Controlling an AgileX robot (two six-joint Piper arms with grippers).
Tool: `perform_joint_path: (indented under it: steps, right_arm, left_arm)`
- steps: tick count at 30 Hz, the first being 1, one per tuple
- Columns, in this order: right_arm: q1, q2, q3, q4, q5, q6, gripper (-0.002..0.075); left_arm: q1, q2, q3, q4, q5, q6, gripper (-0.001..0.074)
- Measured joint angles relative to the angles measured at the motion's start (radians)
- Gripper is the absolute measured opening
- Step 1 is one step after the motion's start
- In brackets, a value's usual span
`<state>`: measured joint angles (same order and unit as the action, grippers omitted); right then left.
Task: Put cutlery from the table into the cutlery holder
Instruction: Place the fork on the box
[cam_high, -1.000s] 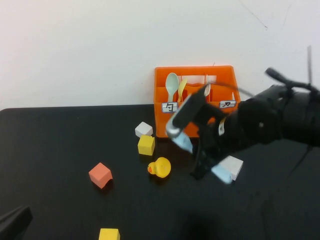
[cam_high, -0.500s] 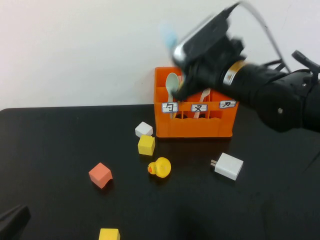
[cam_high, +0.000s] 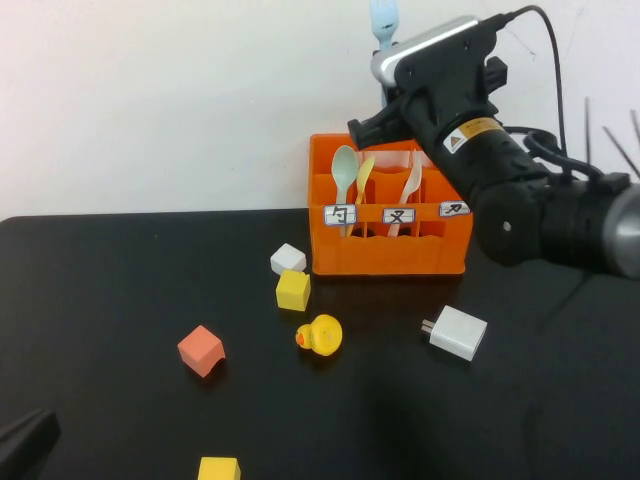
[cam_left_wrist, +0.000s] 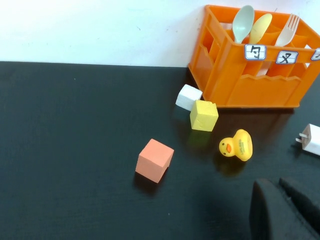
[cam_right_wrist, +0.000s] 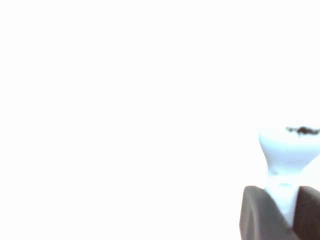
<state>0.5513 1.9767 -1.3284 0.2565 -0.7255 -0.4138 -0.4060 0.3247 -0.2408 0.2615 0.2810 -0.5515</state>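
Looking from the near edge of the black table (cam_high: 120, 280): the left tool (cam_left_wrist: 287, 212) is held at the near-left corner, a dark shape well above the surface, its jaws closed on nothing. A yellow cube (cam_high: 218, 468) lies at the near edge, right of it. Further in sits a coral cube (cam_high: 201, 350), then a yellow duck (cam_high: 321, 335) near the middle and a white plug adapter (cam_high: 457, 332) to its right. Beyond the duck a second yellow block (cam_high: 292, 289) touches a small white block (cam_high: 287, 259), both just left of the holder.

The orange holder (cam_high: 390, 255) stands at the far edge against the white wall, three white labels on its front. Its left compartment holds the mint spoon (cam_high: 345, 172) upright, with a pale yellow spoon (cam_high: 364, 178) leaning beside it. A cream fork (cam_high: 411, 182) stands in the middle compartment. The right compartment's contents cannot be made out.

The right tool (cam_right_wrist: 280, 210) is raised above the back of the holder, arm reaching in from the right. Its jaws are clamped narrowly on the handle of the light blue fork (cam_high: 383, 22), which points up against the wall, clear of the holder. In the right wrist view the fork's pale blue end flares out just past the two dark fingers (cam_right_wrist: 255, 212).
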Motion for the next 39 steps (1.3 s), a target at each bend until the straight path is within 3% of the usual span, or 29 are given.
perform_joint_path:
  steps: [15, 31, 33, 37, 39]
  right_arm:
    - [-0.027, 0.144, -0.069, 0.083, 0.011, 0.004, 0.0118]
    - [-0.031, 0.193, -0.07, 0.084, 0.031, 0.154, 0.0125]
    - [-0.031, 0.21, -0.07, 0.064, 0.043, 0.19, 0.0181]
    - [-0.031, 0.222, -0.07, 0.044, 0.054, 0.213, 0.0388]
    - [-0.031, 0.222, -0.07, 0.034, 0.054, 0.215, 0.0432]
  left_arm:
    - [0.0, 0.0, 0.0, 0.024, 0.0, 0.009, -0.0001]
    - [0.0, 0.0, 0.0, 0.026, 0.0, 0.011, -0.0001]
    - [0.0, 0.0, 0.0, 0.026, 0.0, 0.011, -0.0001]
    - [0.0, 0.0, 0.0, 0.027, 0.0, 0.011, -0.0001]
    - [0.0, 0.0, 0.0, 0.027, 0.0, 0.011, -0.0001]
